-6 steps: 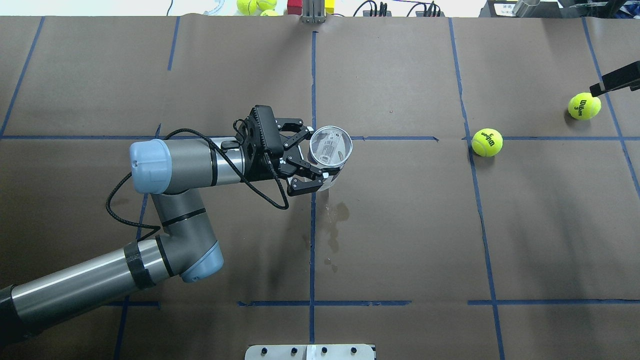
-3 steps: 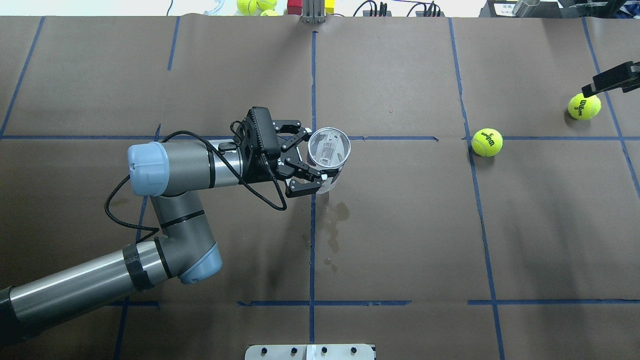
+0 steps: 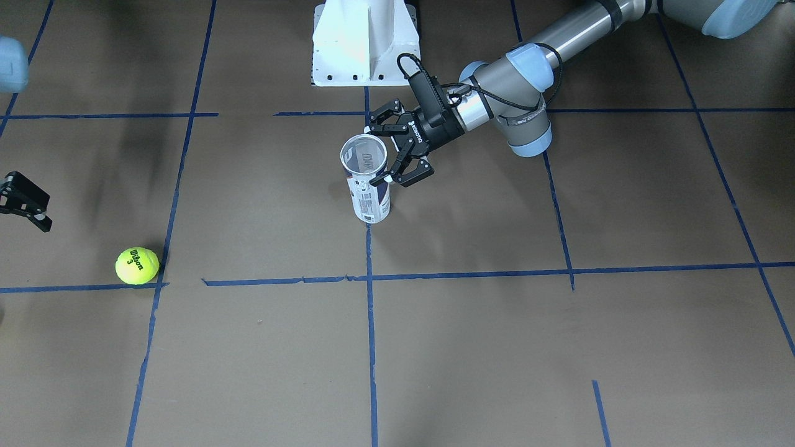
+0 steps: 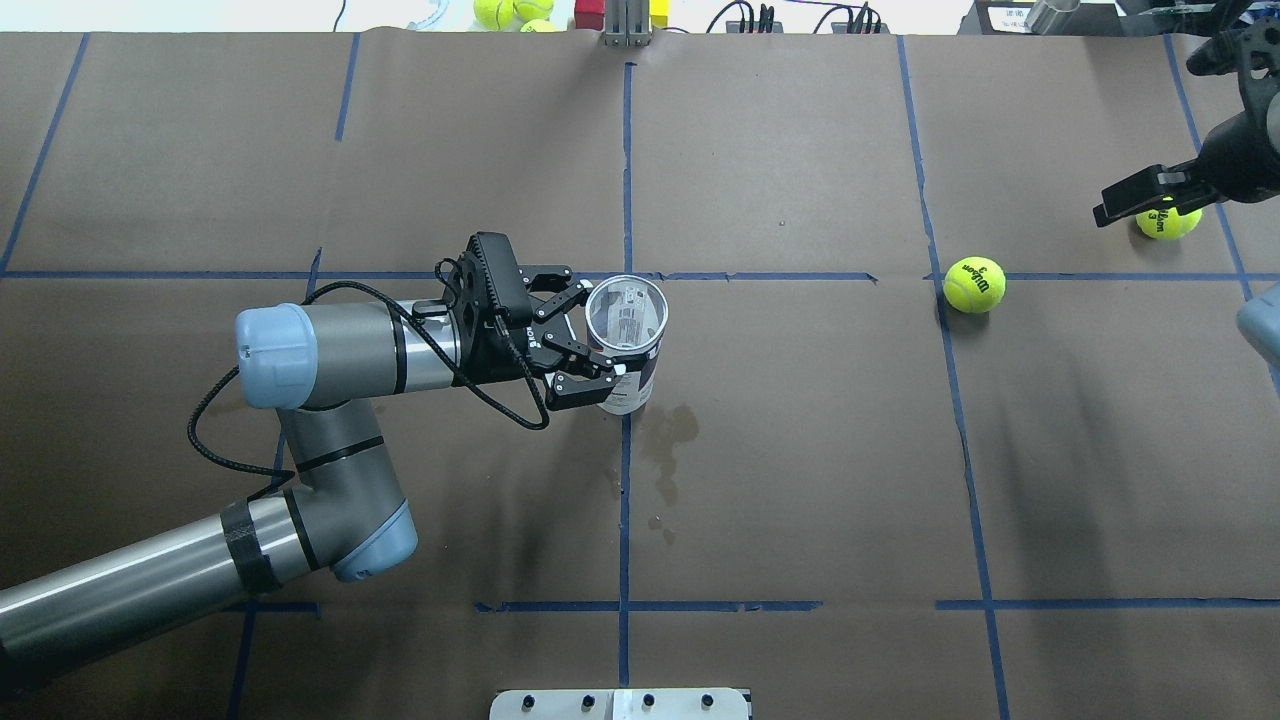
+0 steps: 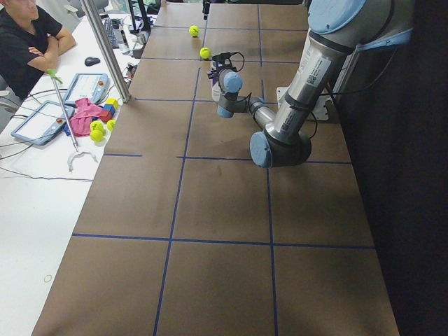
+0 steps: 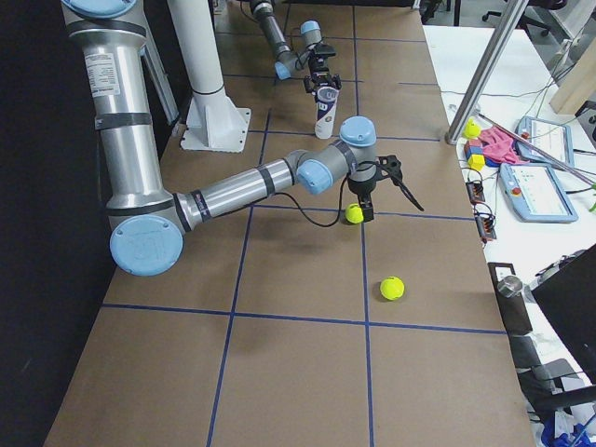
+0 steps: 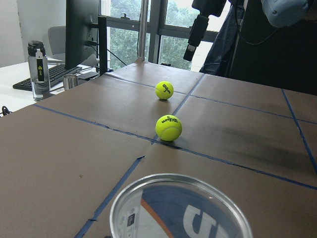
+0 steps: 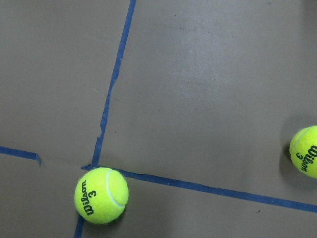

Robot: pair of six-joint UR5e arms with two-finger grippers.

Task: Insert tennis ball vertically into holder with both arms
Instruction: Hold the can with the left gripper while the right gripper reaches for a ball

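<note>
The holder (image 4: 632, 375), a clear can with a white and navy label, stands upright near the table's middle, its mouth open upward (image 3: 371, 202). My left gripper (image 4: 595, 340) is shut on the holder from the side just below the rim (image 7: 178, 208). Two tennis balls lie on the right half: one at a tape crossing (image 4: 974, 284), the other farther right (image 4: 1165, 222). My right gripper (image 6: 391, 209) hangs open above the table near these balls and touches neither. The right wrist view looks down on both, the first ball (image 8: 101, 194) and the other ball (image 8: 304, 151).
A white pedestal base (image 3: 366, 43) stands at the robot's side of the table. A damp stain (image 4: 665, 450) marks the paper below the holder. Beyond the far edge lie spare balls (image 4: 510, 10), tablets (image 5: 42, 120) and a seated person (image 5: 28, 35). A metal pole (image 6: 489, 74) rises there.
My left gripper has carried the holder a little to the left and toward the robot. The right gripper has come further in from the right edge, over the far-right ball.
</note>
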